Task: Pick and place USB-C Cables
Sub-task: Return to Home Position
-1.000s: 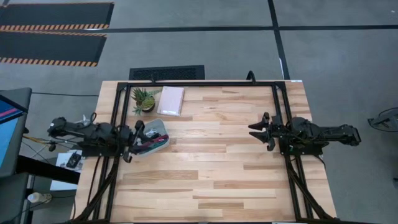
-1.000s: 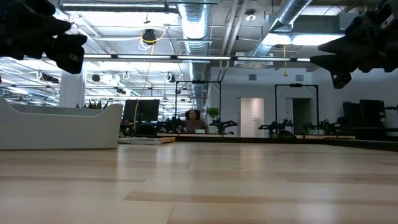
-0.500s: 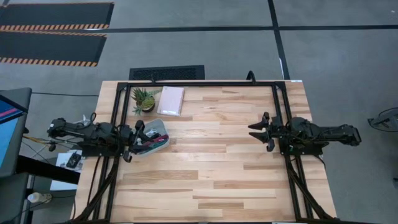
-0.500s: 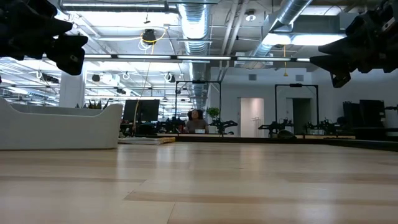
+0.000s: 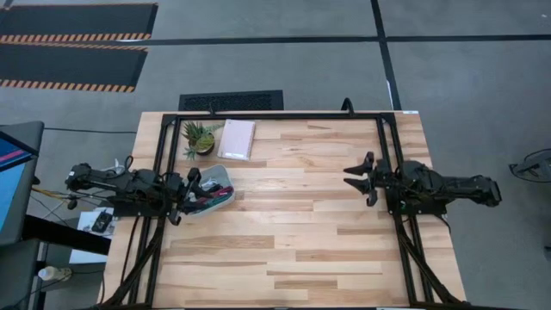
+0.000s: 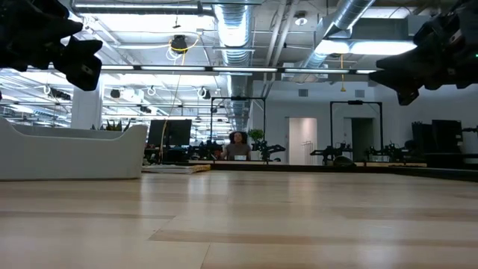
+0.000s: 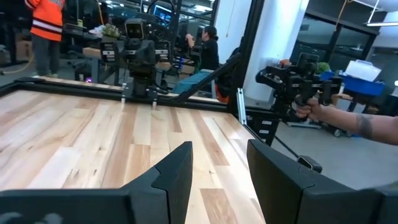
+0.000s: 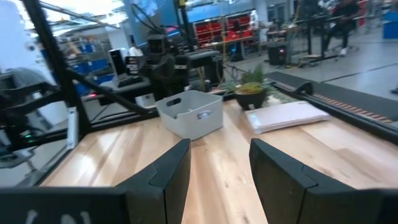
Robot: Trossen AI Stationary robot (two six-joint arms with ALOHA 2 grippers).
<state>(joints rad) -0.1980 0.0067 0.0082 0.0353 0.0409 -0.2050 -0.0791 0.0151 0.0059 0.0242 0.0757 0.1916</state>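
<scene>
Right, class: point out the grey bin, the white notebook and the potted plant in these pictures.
grey bin [image 8: 186, 122]: right wrist view, on its outer side wall.
white notebook [image 5: 237, 139]: high view, middle of its cover.
potted plant [image 5: 199, 136]: high view, on its green leaves.

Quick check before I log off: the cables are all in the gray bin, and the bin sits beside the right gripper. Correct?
Not quite. The high view shows the gray bin, with the cables in it, beside the left gripper, not the right one. The right gripper is across the table, well apart from the bin.
</scene>
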